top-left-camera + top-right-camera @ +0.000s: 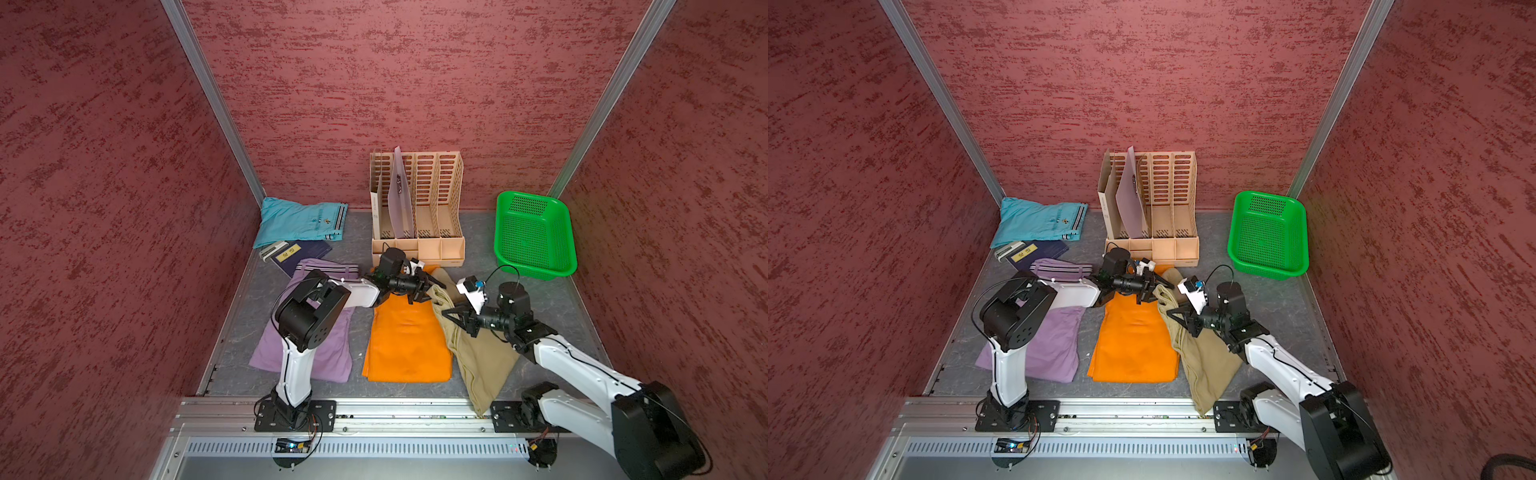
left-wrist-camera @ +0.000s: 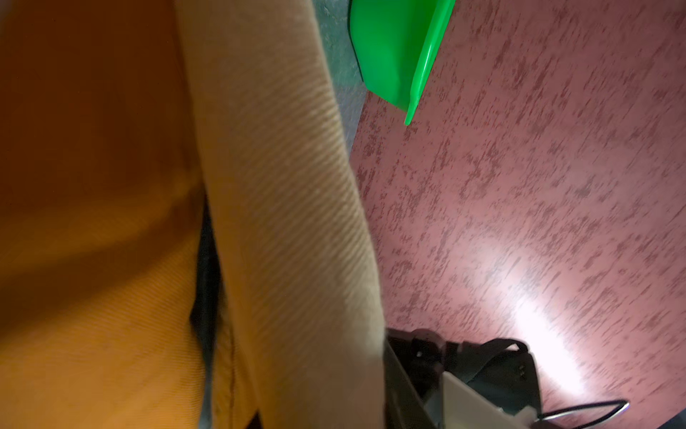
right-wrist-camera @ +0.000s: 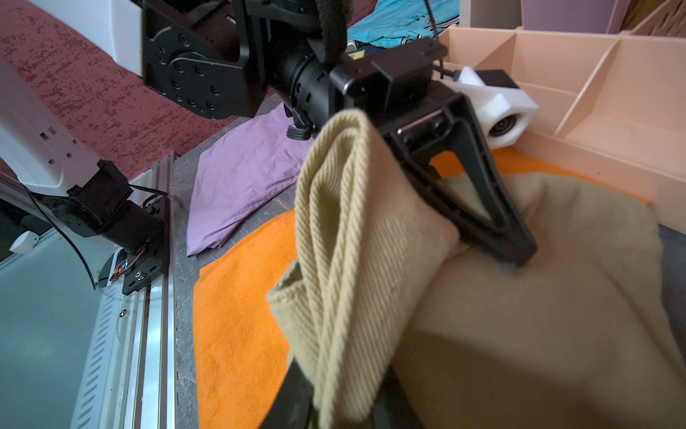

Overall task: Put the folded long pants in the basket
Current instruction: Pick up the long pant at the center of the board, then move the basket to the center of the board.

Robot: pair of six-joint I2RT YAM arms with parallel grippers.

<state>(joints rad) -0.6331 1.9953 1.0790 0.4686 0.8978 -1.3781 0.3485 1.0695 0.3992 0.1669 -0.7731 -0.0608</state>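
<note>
khaki pants (image 1: 482,361), one pair, right of centre on the grey table (image 1: 478,232), bunched along the left edge, near end over the front rail; left gripper (image 1: 430,289) clamped on the far end, right gripper (image 1: 453,313) clamped on a fold of the left edge, a little nearer. orange pants (image 1: 407,345) flat at centre, touching the khaki pair; lilac pants (image 1: 332,353) to their left; turquoise pants (image 1: 295,220) in the far left corner. basket (image 1: 536,268), green, far right corner, well apart from all four pairs.
</note>
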